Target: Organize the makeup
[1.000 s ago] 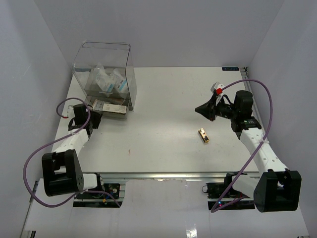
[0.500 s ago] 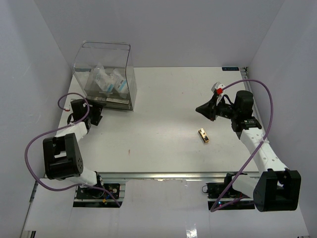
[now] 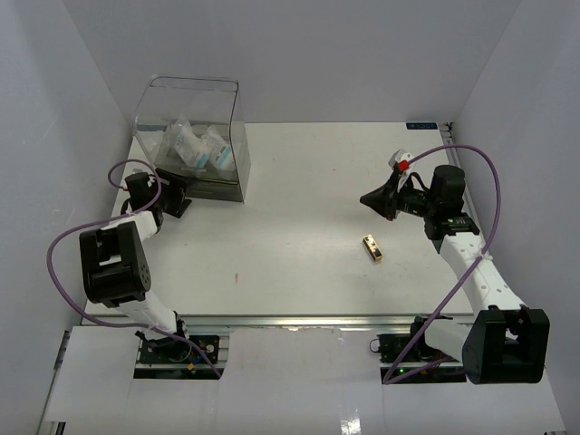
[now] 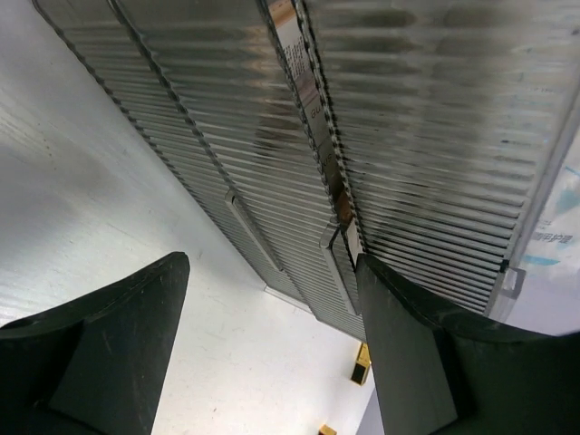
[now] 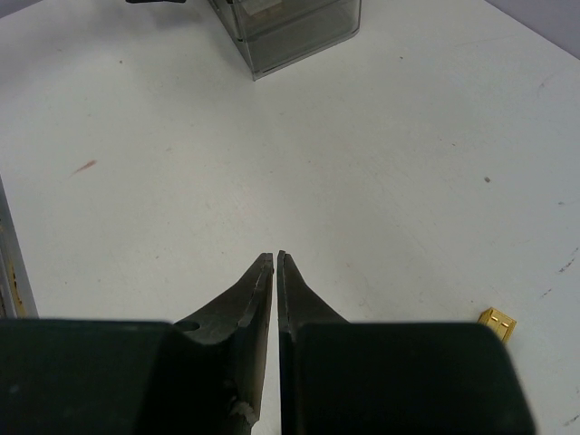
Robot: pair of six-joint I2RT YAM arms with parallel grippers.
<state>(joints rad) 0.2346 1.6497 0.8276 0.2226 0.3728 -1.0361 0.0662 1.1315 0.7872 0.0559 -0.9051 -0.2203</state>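
The makeup shows as clear packets with white-and-blue labels (image 3: 201,147) standing inside the large clear box (image 3: 231,109) at the far left. A small gold tube (image 3: 372,246) lies alone on the table right of centre, and it also shows far off as the gold tube (image 4: 361,362) and at the frame edge as the gold tube (image 5: 497,323). My left gripper (image 3: 178,196) is open at the box's lower left corner, with the ribbed clear wall (image 4: 227,136) just beyond its fingertips and nothing between the jaws of the left gripper (image 4: 272,272). My right gripper (image 3: 367,198) hangs shut and empty above the table, its tips in the right gripper (image 5: 275,258) pressed together.
A flat labelled item (image 4: 304,72) shows blurred through the ribbed wall at the box's base. The clear box (image 5: 290,23) sits far ahead of the right gripper. White walls close in the table (image 3: 299,181) on the left, back and right.
My left gripper has opened and swung back toward the far left. The flat item that stuck out of the box's base now sits inside it. The right arm has not moved.
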